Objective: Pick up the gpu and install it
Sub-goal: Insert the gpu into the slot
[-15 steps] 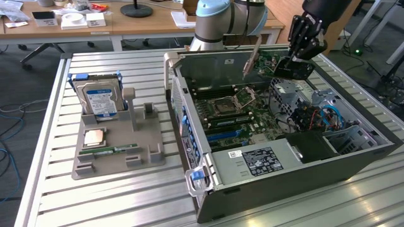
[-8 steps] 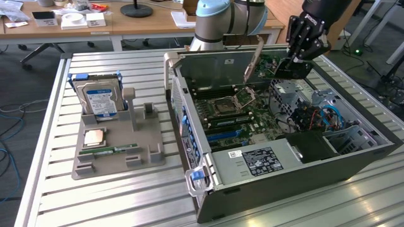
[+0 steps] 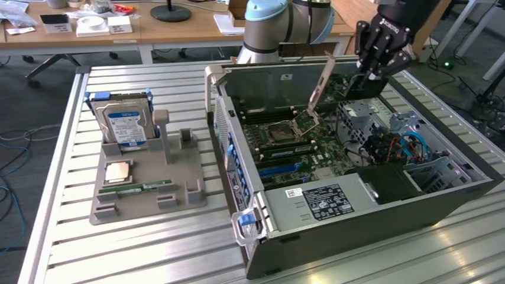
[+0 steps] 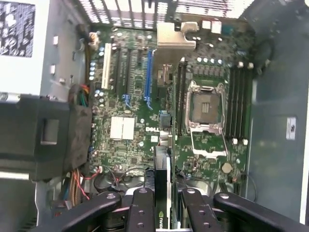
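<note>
- The gripper [image 4: 166,212] is closed on the gpu [image 4: 162,193]: its black fingers [image 4: 140,208] press on either face of the thin dark card, which runs edge-on away from the wrist
- The card's metal bracket [image 4: 176,36] is at its far end, pointing towards the vented rear wall [image 4: 120,9] of the case
- In the exterior view the gripper [image 3: 375,70] holds the gpu [image 3: 365,87] upright over the open computer case [image 3: 379,231], up near rim level and apart from the board, so I judge it carried but not yet seated
- Below lies the motherboard [image 4: 130,145], and the long blue slot [image 4: 147,72] runs just beside the card's line and looks like the likely seat
- To do this step well, keep the card upright and parallel to that slot, with its lower edge over the slot's whole length and the bracket square to the rear wall, then press evenly so neither end goes in first
- On the card's other side sit the open CPU socket [image 4: 205,108] and the memory slots [image 4: 239,101], and a tilted card could catch on either
- The red and orange wires [image 4: 79,186] by the black housing look clear of the path, though loose ends are worth watching
- Well apart, on the exterior view's left, the grey parts tray [image 3: 146,204] carries the hard drive [image 3: 126,127] on the slatted table [image 3: 71,236]
</note>
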